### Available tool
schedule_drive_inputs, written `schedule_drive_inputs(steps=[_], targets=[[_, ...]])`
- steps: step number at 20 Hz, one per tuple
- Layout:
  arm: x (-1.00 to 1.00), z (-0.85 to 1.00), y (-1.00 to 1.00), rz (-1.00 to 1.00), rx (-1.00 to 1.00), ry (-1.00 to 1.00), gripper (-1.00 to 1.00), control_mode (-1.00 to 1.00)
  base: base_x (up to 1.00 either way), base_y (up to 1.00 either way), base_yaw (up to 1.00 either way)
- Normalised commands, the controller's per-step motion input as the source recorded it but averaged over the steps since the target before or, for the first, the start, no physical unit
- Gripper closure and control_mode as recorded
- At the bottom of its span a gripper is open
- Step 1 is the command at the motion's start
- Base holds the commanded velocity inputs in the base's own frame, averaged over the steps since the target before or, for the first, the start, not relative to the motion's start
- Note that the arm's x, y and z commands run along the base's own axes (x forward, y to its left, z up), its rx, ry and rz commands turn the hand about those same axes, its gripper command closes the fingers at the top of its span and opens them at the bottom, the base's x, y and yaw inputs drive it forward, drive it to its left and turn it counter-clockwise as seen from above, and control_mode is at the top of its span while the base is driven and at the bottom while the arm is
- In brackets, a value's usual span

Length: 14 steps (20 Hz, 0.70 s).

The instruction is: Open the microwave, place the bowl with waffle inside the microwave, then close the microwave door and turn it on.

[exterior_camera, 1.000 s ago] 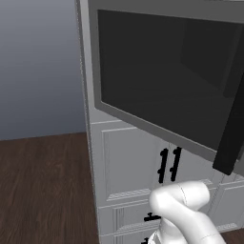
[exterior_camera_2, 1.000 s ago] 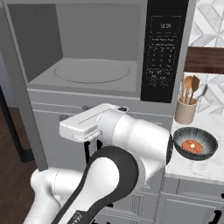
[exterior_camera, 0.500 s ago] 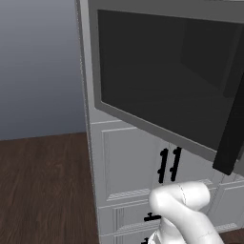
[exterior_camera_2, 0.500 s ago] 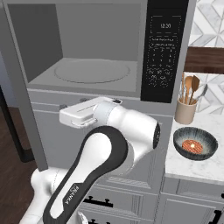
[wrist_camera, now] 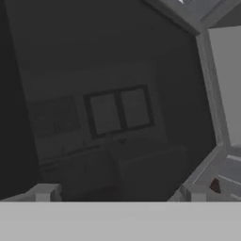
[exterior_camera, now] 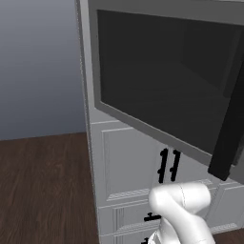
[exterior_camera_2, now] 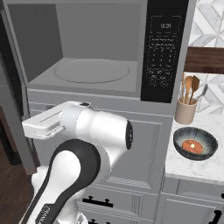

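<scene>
Grey walls and a round turntable plate are what I see inside the microwave [exterior_camera_2: 100,57], whose cavity stands open in my right base view, with the black keypad panel [exterior_camera_2: 164,52] to its right. The microwave door [exterior_camera: 167,90] is swung out wide; in the left base view its dark glass fills the upper right, and the long black bar handle [exterior_camera: 228,138] runs down its far edge. Below it I see grey cabinet doors [exterior_camera: 128,162] with short black handles.

My end effector [wrist_camera: 120,190] has its fingers spread wide and holds nothing. In the hand view the two finger tips [wrist_camera: 44,192] rise at the bottom, pointed at the dark glass of the door. In the right base view the hand juts to the left, just below the microwave's lower edge.

I find the bowl [exterior_camera_2: 195,143] on the white table [exterior_camera_2: 192,164] to the right of the microwave, below the keypad side, well apart from the arm. It sits upright with the waffle [exterior_camera_2: 193,145] in it. Just behind it stands a beige holder with wooden utensils [exterior_camera_2: 187,105].
</scene>
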Motion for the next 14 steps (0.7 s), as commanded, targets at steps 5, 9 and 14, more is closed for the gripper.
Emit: schedule_drive_inputs(steps=[5,9,14], targets=[[-0.80,0.26,0.94,0.04,0.00,-0.04,-1.00,-1.00,0.00,0.00,0.00],[-0.18,0.37,0.71,0.00,0.00,0.00,-1.00,-1.00,0.00,0.00,0.00],[0.24,0.07,0.55,-0.01,0.00,0.02,-1.00,-1.00,0.00,0.00,0.00]])
